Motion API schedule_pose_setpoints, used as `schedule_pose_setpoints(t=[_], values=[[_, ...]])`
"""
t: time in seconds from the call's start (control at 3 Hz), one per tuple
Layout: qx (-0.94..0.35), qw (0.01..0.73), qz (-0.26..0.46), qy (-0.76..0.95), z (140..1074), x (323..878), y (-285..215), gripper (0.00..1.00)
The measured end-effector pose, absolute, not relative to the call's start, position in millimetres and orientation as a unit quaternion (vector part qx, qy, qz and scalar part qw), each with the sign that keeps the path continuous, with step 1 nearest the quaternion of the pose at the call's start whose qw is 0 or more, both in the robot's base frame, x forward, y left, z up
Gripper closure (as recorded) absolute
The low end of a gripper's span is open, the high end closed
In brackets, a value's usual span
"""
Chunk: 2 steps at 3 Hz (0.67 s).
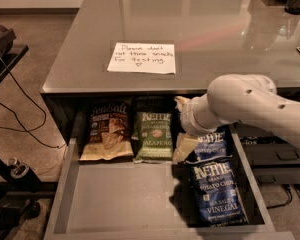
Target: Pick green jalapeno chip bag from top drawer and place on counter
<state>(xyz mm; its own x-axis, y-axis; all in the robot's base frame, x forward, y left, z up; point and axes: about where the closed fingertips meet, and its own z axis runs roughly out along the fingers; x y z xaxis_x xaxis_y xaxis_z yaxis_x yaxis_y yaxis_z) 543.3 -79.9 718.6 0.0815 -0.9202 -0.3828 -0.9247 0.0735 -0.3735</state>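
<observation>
The green jalapeno chip bag [153,136] lies flat at the back of the open top drawer [125,196], second from the left. My gripper [184,125] hangs over the drawer just right of the bag's right edge, on a white arm that comes in from the right. Its cream fingers [186,148] stand apart, open and empty. The counter [190,29] is above the drawer and carries the white handwritten note [142,58].
A tan-and-brown Sea Salt bag [107,131] lies left of the green bag. Two dark blue Kettle bags [217,191] fill the drawer's right side, one partly under my arm. Cables and a dark stand [10,174] are on the floor at the left.
</observation>
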Motion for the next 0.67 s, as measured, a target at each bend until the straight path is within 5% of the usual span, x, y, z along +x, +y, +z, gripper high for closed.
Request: schedule_pose_setpoints(t=[0.67], values=[[-0.686,0.286,0.054,0.667,675.8,563.3,-50.7,0.0]])
